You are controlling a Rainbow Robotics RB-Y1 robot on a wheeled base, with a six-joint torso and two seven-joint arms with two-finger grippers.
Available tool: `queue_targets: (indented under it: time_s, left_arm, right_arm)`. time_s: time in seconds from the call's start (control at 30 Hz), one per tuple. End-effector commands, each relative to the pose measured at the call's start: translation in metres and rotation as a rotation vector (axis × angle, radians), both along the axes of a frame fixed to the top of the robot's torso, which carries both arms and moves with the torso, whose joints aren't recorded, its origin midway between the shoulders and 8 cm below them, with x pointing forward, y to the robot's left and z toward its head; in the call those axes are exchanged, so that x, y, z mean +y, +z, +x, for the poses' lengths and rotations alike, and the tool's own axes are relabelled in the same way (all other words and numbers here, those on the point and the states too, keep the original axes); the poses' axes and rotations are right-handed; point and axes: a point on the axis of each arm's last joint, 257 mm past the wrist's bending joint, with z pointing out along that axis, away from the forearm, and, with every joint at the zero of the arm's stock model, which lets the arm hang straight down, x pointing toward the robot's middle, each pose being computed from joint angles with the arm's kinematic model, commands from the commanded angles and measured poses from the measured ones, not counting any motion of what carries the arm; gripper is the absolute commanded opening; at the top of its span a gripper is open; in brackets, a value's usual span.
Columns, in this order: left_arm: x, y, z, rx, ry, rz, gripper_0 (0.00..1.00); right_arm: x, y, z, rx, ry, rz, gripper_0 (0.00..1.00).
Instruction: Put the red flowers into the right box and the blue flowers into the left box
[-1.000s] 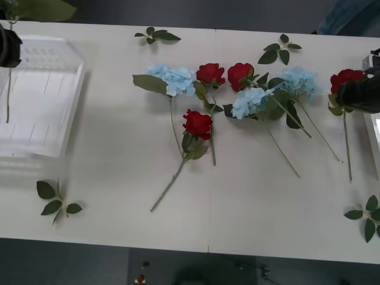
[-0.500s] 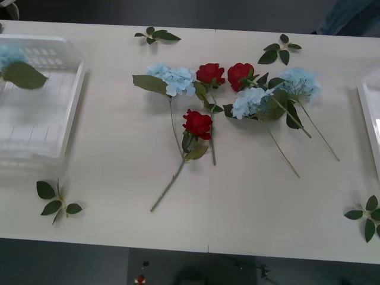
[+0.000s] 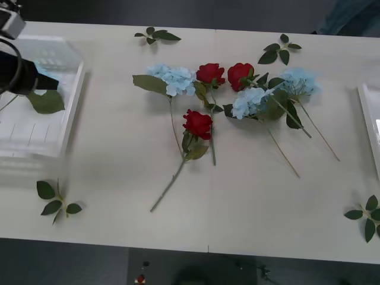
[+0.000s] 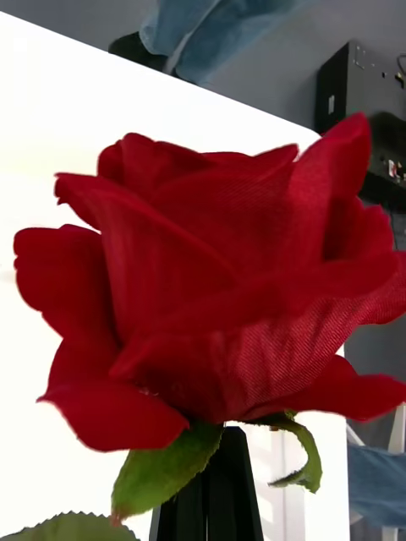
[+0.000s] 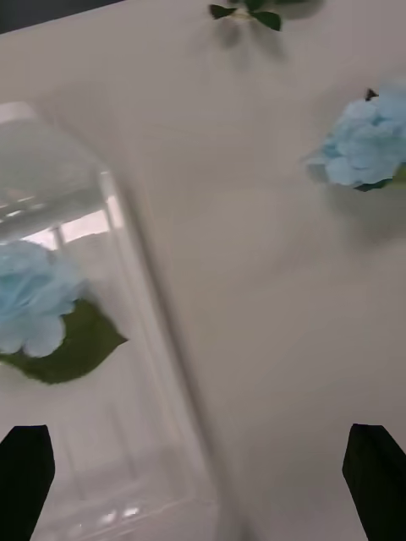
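The left gripper (image 5: 203,482), fingers spread and empty, hangs over the left box (image 3: 65,113) where a blue flower (image 5: 30,308) lies, while the right gripper pinches a red rose (image 4: 211,287) below its soft, featherweight bloom, the thin stem likely the safest hold.

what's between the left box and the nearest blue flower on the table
Bare tabletop, seen in the front view, between the left box and the nearest blue flower.
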Motion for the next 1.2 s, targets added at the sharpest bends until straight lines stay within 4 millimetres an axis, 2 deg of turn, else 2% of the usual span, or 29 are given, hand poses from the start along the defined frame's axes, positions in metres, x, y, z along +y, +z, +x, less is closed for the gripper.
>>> queue_targets:
  time_s: [0.03,0.07,0.1,0.13,0.17,0.2,0.3,0.33,0.37,0.47,0.63,0.73,0.8,0.93,1.03,1.13,1.2]
  left_arm:
    - [-0.062,0.003,0.018,0.001,0.007,-0.041,1.00]
    - [-0.073,-0.001,0.020,0.006,0.005,-0.039,1.00]
    - [-0.089,-0.007,0.022,0.014,-0.001,-0.037,1.00]
    - [-0.095,-0.011,0.023,0.018,-0.001,-0.034,1.00]
    - [-0.112,-0.019,0.025,0.024,-0.009,-0.027,1.00]
    - [-0.123,-0.025,0.025,0.030,-0.011,-0.026,1.00]
    - [-0.164,-0.048,0.026,0.045,-0.021,-0.025,1.00]
    - [-0.170,-0.052,0.027,0.046,-0.021,-0.021,1.00]
    - [-0.187,-0.063,0.029,0.045,-0.030,0.000,1.00]
    - [-0.220,-0.083,0.036,0.047,-0.029,0.027,1.00]
    - [-0.252,-0.098,0.058,0.003,0.010,0.026,1.00]
    - [-0.260,-0.105,0.073,-0.044,0.028,0.008,1.00]
    - [-0.258,-0.108,0.082,-0.068,0.043,0.002,1.00]
    - [-0.248,-0.115,0.099,-0.117,0.064,-0.007,1.00]
    - [-0.232,-0.124,0.110,-0.150,0.091,0.021,1.00]
    - [-0.226,-0.136,0.114,-0.145,0.103,0.022,1.00]
    - [-0.224,-0.142,0.115,-0.147,0.099,0.029,1.00]
  right_arm:
    - [-0.010,0.021,0.002,-0.034,-0.017,-0.019,0.12]
    - [-0.010,0.020,0.002,-0.033,-0.019,-0.018,0.29]
    - [-0.011,0.020,0.001,-0.035,-0.022,-0.018,0.60]
    - [-0.011,0.019,0.002,-0.037,-0.022,-0.017,0.74]
    - [-0.010,0.019,0.002,-0.036,-0.019,-0.019,0.95]
    - [-0.010,0.019,0.002,-0.036,-0.018,-0.020,1.00]
    - [-0.010,0.019,0.003,-0.038,-0.015,-0.021,1.00]
    - [-0.009,0.019,0.004,-0.038,-0.013,-0.021,1.00]
    - [-0.008,0.019,0.005,-0.042,-0.010,-0.023,1.00]
    - [-0.003,0.018,0.010,-0.055,0.000,-0.020,1.00]
    - [0.002,0.017,0.013,-0.067,0.005,-0.004,1.00]
    - [0.012,0.012,0.015,-0.083,0.017,0.049,1.00]
    - [0.019,0.008,0.014,-0.088,0.029,0.082,1.00]
    - [0.046,0.001,0.013,-0.111,0.073,0.182,1.00]
    - [0.083,-0.016,0.009,-0.114,0.135,0.272,1.00]
    - [0.122,-0.024,0.008,-0.112,0.213,0.314,1.00]
    - [0.156,-0.028,0.008,-0.100,0.288,0.320,1.00]
